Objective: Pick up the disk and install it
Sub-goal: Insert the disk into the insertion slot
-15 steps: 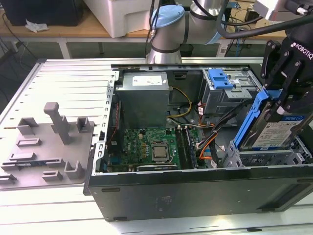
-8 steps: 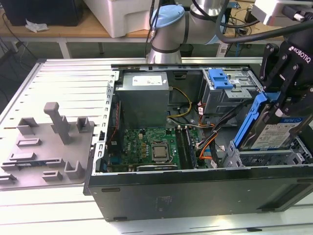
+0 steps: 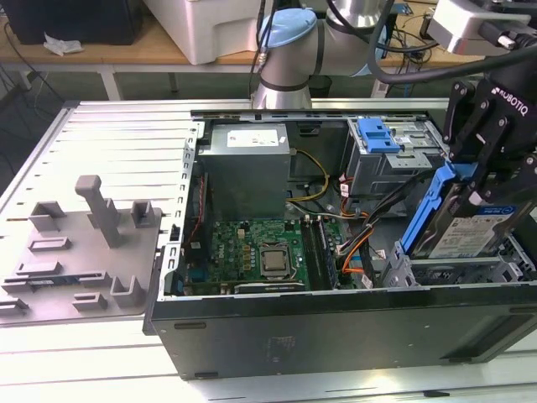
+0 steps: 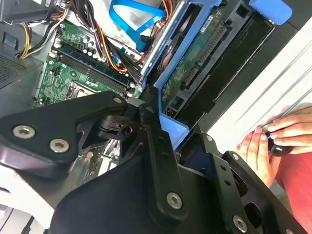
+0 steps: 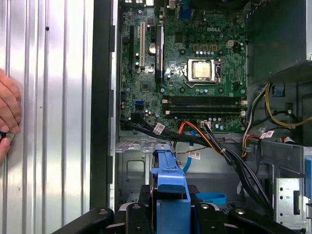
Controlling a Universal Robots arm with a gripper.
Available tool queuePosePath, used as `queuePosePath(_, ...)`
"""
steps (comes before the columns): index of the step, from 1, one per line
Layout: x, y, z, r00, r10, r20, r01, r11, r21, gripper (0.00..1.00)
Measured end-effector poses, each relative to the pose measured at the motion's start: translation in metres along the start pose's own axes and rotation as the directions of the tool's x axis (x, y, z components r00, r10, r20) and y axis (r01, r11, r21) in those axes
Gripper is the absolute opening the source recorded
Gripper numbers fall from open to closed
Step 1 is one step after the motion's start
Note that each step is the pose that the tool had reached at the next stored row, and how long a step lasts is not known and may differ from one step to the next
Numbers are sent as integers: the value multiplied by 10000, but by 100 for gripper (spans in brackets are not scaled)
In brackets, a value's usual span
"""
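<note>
Exterior view: the hand point(image 3: 466, 180) is closed on the disk point(image 3: 470, 235), gripping its blue bracket point(image 3: 424, 214). The disk is held tilted inside the open computer case point(image 3: 336, 327), at the exterior view's right.

Silver arm point(image 3: 281, 84) with a pale-blue joint cap point(image 3: 289, 25) and black cables point(image 3: 394, 71) — black gripper point(image 4: 173, 131) linkages studded with silver screws point(image 4: 174, 200).

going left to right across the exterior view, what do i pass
grey fixture plate -> large grey box -> grey cage with blue latch -> disk, tilted, its blue bracket clamped in the gripper
</note>
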State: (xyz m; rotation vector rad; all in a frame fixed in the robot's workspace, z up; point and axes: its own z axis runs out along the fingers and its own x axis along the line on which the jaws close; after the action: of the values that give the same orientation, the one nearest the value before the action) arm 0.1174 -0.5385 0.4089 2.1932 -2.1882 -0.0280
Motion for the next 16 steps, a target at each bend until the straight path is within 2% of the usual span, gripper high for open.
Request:
queuePosePath(11,-1,-4,80,10000,0,0,0,10000,0,37)
queuePosePath(16,-1,-4,86,10000,0,0,0,10000,0,37)
